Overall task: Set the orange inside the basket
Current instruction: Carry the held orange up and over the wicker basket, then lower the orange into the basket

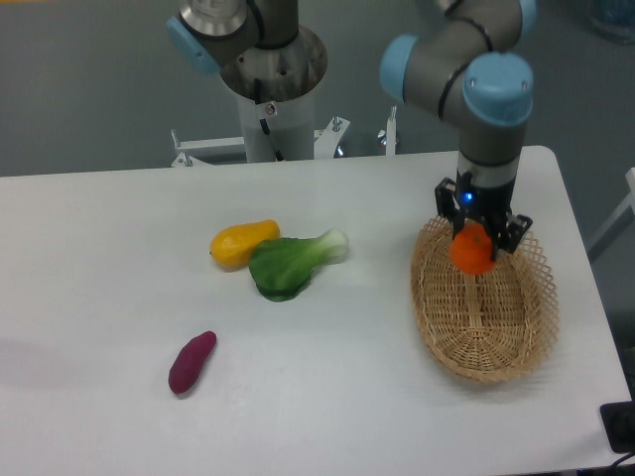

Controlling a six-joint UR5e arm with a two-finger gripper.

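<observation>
We are seeing the gripper (pixel 478 238) clamping the orange (pixel 472 252) between its fingers, holding it in the air over the far end of the basket (pixel 486 342). The orange is sitting between the fingertips, above the wicker floor. The basket is resting on the white table (pixel 99 258).

Orange (pixel 473 251) in pincer (pixel 481 233) — above basket (pixel 483 327)

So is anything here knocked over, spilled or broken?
Nothing stands out. The gripper holds the orange over the basket, and the other produce lies intact on the table.
</observation>
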